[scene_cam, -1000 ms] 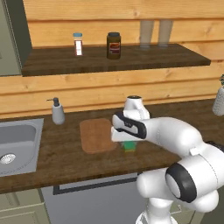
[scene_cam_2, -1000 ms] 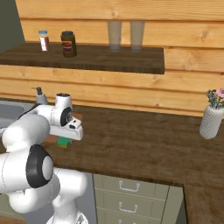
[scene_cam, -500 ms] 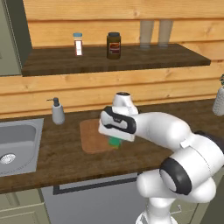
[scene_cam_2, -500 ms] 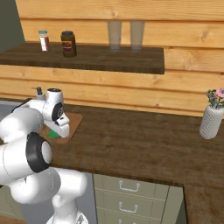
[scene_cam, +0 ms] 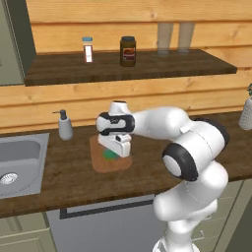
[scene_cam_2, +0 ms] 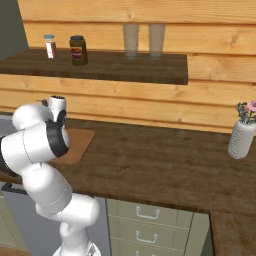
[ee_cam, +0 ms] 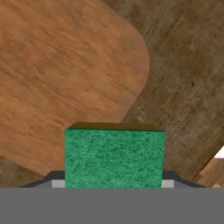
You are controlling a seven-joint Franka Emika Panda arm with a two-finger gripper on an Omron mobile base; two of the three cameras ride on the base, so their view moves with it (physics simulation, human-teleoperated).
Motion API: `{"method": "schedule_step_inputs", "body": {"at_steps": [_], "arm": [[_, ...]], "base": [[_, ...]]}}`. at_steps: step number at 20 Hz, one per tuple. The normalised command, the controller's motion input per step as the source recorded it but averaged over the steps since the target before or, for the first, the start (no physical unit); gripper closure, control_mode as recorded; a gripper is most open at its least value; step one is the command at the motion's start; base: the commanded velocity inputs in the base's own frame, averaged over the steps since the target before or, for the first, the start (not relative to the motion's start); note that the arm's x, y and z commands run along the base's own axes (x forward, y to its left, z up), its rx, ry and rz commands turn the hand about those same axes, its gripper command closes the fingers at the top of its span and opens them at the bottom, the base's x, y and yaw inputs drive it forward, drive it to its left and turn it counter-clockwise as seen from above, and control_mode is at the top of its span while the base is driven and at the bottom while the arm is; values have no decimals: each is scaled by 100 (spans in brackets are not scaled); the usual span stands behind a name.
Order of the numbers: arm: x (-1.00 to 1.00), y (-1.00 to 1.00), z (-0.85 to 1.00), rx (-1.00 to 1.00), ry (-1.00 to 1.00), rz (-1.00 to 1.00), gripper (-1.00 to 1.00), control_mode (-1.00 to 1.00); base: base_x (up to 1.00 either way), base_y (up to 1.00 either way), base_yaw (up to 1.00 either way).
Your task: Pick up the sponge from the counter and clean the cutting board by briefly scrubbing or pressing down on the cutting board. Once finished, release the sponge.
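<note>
Counter (scene_cam: 69, 172): long dark brown plank worktop, with a steel sink (scene_cam: 17, 165) set in at its left end.
Cutting board (scene_cam: 106, 165): pale brown wooden rectangle with rounded corners, lying flat on the counter right of the sink.
Gripper (scene_cam: 114, 150): directly over the board, fingers clamped on the sponge's two sides.
Sponge (ee_cam: 114, 157): small square block, rough bright green face, held over the board's surface; contact with the wood cannot be told.
</note>
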Motion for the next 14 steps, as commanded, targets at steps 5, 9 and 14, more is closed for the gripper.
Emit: {"method": "schedule_step_inputs", "body": {"at_steps": [5,9,14], "arm": [[8,37,-38,0,0,-37,100,-100],[22,21,-48,0,0,-35,100,-100],[10,0,-27,0,0,-22,100,-100]], "base": [[0,0,0],[0,0,0],[0,0,0]]}}
